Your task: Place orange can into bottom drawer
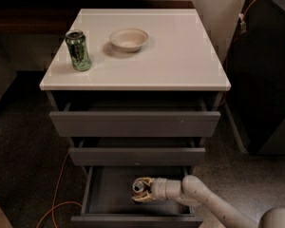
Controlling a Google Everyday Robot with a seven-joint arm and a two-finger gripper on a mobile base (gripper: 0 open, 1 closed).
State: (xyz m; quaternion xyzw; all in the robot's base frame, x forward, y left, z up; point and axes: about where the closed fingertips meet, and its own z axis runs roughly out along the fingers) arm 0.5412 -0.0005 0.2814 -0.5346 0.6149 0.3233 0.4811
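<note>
The bottom drawer of the grey cabinet is pulled open and shows a dark interior. My gripper reaches into it from the right on a pale arm. Its fingers are closed around the orange can, of which only the silver top and a bit of the side show. The can sits low inside the drawer; I cannot tell whether it rests on the drawer floor.
A green can and a pale bowl stand on the white cabinet top. The two wider drawers above are slightly open. An orange cable lies on the floor at left. A dark cabinet stands at right.
</note>
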